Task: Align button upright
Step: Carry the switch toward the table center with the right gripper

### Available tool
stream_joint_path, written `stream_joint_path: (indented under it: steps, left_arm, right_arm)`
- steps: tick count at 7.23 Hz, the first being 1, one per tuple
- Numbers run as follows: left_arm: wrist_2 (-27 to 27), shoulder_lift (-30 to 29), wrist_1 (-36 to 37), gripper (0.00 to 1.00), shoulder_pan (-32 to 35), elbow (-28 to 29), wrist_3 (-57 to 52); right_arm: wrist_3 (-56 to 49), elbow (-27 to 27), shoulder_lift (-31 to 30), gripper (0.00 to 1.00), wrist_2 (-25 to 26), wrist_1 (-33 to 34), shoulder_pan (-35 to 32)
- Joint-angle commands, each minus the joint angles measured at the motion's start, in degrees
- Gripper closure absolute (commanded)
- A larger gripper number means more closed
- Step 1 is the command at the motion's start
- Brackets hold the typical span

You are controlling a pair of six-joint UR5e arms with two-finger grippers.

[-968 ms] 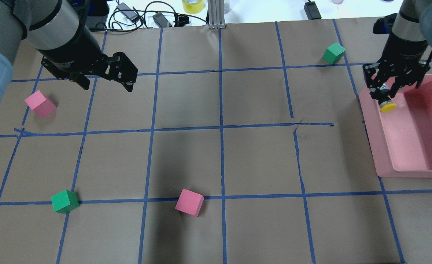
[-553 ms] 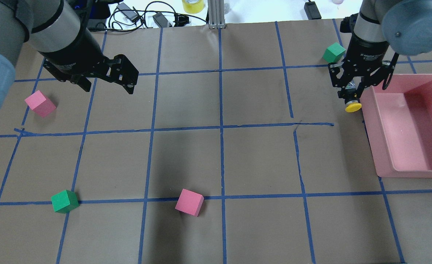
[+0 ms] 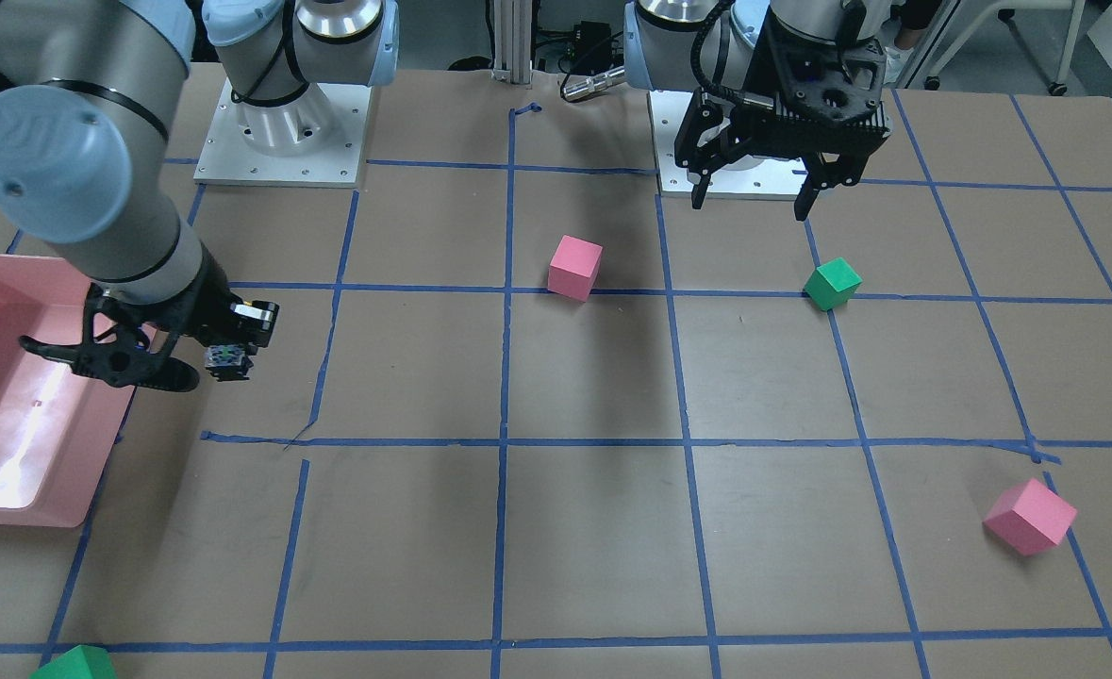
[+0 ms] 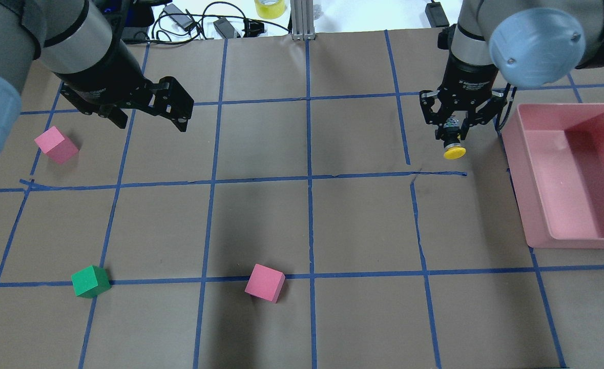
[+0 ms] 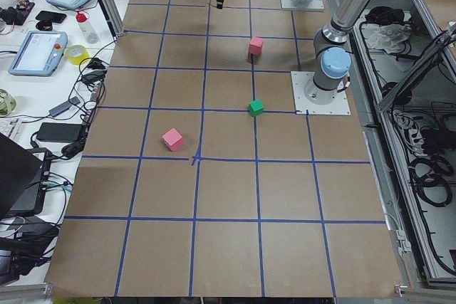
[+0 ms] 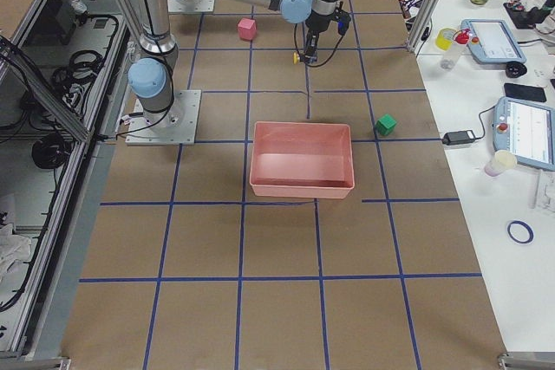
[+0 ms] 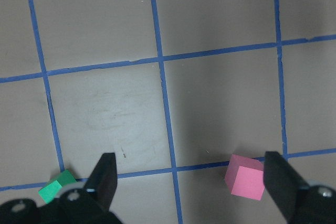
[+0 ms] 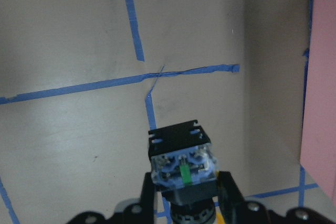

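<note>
A table (image 4: 363, 225) covered in brown paper and gridded with blue tape filled the scene. Nearest the robot, a near pink cube (image 4: 265, 282) and a green cube (image 4: 90, 281) sat on the paper, well to the robot's side of the left gripper (image 4: 150, 120). In that gripper's wrist view the pink one showed just inside one fingertip and the green one just outside the other. The left gripper's jaws were spread wide. A second pink cube (image 4: 56, 145) sat near that gripper, on its outer side.

The right gripper (image 4: 453, 134) pinched the button (image 4: 455, 152) by its black body. The silvery contact block was turned toward the wrist camera and the yellow cap pointed level, toward the robot. A pink bin (image 4: 519, 179) stood near those jaws, on their outer side. Beyond the table's far edge lay cables (image 4: 189, 20) and a roll of yellow tape (image 4: 270, 7).
</note>
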State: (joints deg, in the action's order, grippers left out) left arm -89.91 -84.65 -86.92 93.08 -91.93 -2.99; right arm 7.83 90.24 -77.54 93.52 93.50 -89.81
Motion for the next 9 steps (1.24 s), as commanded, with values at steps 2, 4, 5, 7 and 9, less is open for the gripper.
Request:
stream_joint_path:
  steps: [2, 4, 5, 7, 9]
  left_arm:
    - [-0.1, 0.0, 0.0, 0.00, 0.0, 0.0, 0.0]
    - [-0.1, 0.0, 0.0, 0.00, 0.0, 0.0, 0.0]
    - [-0.1, 0.0, 0.0, 0.00, 0.0, 0.0, 0.0]
    - [-0.1, 0.0, 0.0, 0.00, 0.0, 0.0, 0.0]
    - [-0.1, 0.0, 0.0, 0.00, 0.0, 0.0, 0.0]
  right_arm:
    - [5.3, 0.0, 2.6, 1.00, -2.1, 5.2, -5.8]
    - [11.0, 0.0, 4.7, 1.00, -2.7, 8.2, -9.1]
    - [13.4, 0.0, 5.2, 1.00, -4.7, 9.0, -9.8]
    - [19.1, 0.1, 7.4, 1.00, -5.5, 11.3, -13.0]
    - [21.7, 0.0, 9.5, 1.00, -5.8, 14.9, -15.0]
